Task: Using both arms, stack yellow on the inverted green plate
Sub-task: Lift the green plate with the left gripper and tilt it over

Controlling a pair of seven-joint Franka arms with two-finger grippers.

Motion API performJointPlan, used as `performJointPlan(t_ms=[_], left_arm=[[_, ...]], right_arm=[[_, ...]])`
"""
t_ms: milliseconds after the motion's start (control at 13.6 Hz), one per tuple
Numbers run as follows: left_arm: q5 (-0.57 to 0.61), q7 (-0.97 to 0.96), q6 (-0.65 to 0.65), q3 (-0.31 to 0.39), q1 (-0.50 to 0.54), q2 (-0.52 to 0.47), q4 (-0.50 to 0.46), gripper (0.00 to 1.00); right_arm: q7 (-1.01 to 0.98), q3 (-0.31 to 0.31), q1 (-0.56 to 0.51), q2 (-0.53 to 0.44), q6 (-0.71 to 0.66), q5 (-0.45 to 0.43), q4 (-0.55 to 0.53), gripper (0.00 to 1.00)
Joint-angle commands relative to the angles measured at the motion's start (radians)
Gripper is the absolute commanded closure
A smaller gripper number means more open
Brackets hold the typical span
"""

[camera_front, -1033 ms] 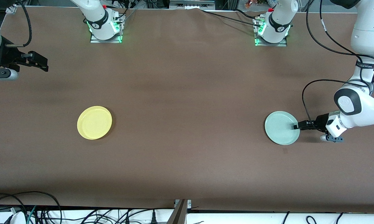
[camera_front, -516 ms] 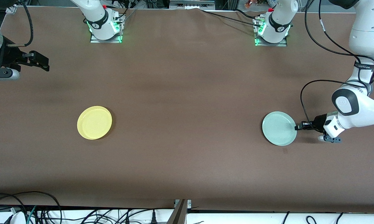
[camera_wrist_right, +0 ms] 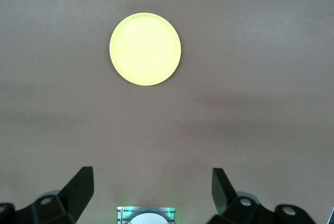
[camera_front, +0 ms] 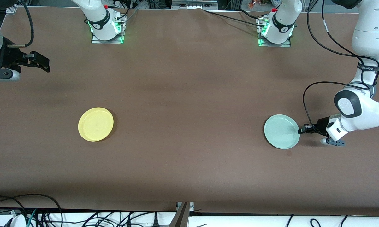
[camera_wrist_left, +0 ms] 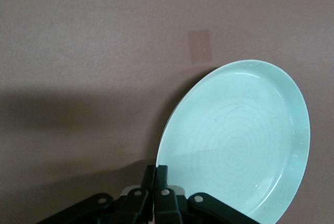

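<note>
Left pincer (camera_front: 300, 130) clamped shut on green plate (camera_front: 281, 131) rim, plate flat on brown counter (camera_front: 189, 94), lower right of front view. Right pincer (camera_front: 44, 65) spread wide, holding nothing, waiting at upper left edge. Yellow plate (camera_front: 95, 124) flat on counter, lower left.

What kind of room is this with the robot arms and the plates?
Probably a robot lab. Two white arms are bolted to a big brown table, and loose cables trail along its edge. The left gripper pinches the green plate's rim. The right gripper waits open. A yellow plate lies nearby.
</note>
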Motion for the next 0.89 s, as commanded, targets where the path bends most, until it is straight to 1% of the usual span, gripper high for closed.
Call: performJointPlan(t_ms=[0, 74, 295, 443, 590, 811], left_arm=[[0.049, 0.01, -0.007, -0.001, -0.028, -0.063, 0.007, 1.0], [0.092, 0.002, -0.009, -0.005, -0.033, -0.077, 0.021, 1.0], [0.132, 0.0, -0.009, -0.007, -0.074, -0.111, 0.053, 1.0], [0.219, -0.003, -0.009, -0.007, -0.114, -0.125, 0.102, 1.0], [0.314, -0.01, -0.007, -0.022, -0.154, -0.128, 0.157, 1.0], [0.523, -0.05, 0.003, -0.047, -0.218, -0.126, 0.237, 1.0]], right_arm=[[0.008, 0.003, 0.001, 0.001, -0.02, 0.011, 0.019, 0.0], [0.006, 0.003, 0.001, 0.001, -0.02, 0.011, 0.018, 0.0], [0.008, 0.003, -0.001, 0.003, -0.018, 0.011, 0.019, 0.0], [0.008, 0.001, -0.001, 0.003, -0.02, 0.011, 0.018, 0.0], [0.008, -0.003, -0.002, 0.004, -0.02, 0.011, 0.018, 0.0], [0.003, -0.003, -0.004, 0.003, -0.021, 0.011, 0.018, 0.0]])
